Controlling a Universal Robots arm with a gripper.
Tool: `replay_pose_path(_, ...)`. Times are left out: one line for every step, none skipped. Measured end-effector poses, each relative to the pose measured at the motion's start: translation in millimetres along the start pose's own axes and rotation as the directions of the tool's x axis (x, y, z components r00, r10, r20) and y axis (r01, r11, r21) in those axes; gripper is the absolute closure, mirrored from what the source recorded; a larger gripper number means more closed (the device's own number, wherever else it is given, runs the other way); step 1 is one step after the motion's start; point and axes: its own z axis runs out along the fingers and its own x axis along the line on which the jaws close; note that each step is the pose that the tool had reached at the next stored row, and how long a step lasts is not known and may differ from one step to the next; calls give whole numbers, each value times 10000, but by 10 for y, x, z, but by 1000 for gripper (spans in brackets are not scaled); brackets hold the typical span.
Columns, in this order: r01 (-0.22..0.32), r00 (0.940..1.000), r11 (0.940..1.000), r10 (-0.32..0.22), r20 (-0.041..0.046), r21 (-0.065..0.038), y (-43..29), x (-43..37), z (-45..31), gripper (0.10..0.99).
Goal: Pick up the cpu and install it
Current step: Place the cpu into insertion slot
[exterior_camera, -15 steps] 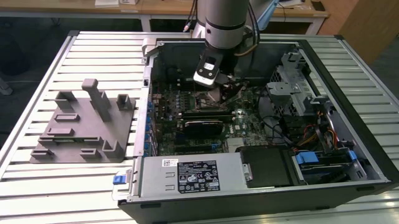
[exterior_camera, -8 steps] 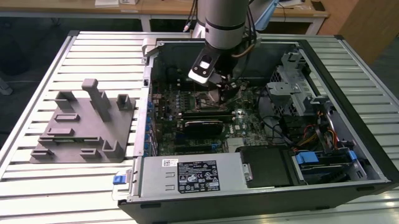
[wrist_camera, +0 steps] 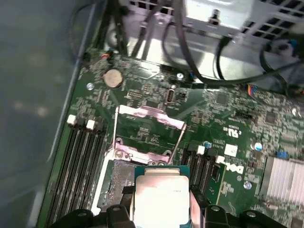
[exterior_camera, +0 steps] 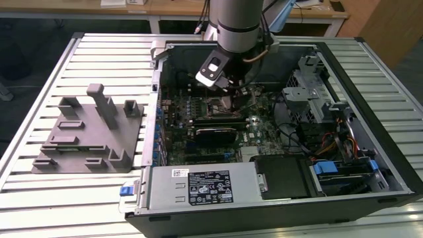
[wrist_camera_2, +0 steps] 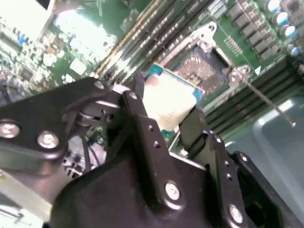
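End effector (wrist_camera_2: 167,113) clamped on cpu (wrist_camera: 161,197), held over open socket (wrist_camera_2: 204,66) of motherboard (wrist_camera: 223,109) inside open computer case (exterior_camera: 264,223); contact with socket unclear. Case lies on slatted surface (exterior_camera: 99,54); silver power supply (exterior_camera: 198,183) also inside.

Strong glare on the cpu (wrist_camera: 161,197)

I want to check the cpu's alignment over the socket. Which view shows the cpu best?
The first wrist view: the cpu faces the camera squarely, held by the gripper. The second wrist view shows the cpu slanted, partly behind the gripper. In the exterior view the arm covers that spot.
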Motion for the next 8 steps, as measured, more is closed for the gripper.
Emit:
replay_pose_path(-180, 9998, 9998, 180, 11, 0, 0, 0, 2, 545)
replay_pose_path(-359, 9994, 9994, 359, 22, -1, 0, 0, 3, 545)
replay_pose_path(-545, 9985, 9985, 545, 33, -2, 0, 0, 5, 545)
replay_pose_path(-717, 9974, 9974, 717, 44, -2, 0, 0, 7, 545)
replay_pose_path(-913, 9958, 9958, 913, 56, -3, -1, 0, 9, 545)
replay_pose_path(-1092, 9940, 9940, 1092, 66, -4, -1, 0, 11, 545)
replay_pose_path(-1269, 9919, 9919, 1269, 77, -6, -1, 0, 13, 545)
replay_pose_path(-1435, 9896, 9897, 1435, 86, -8, -1, 0, 18, 545)
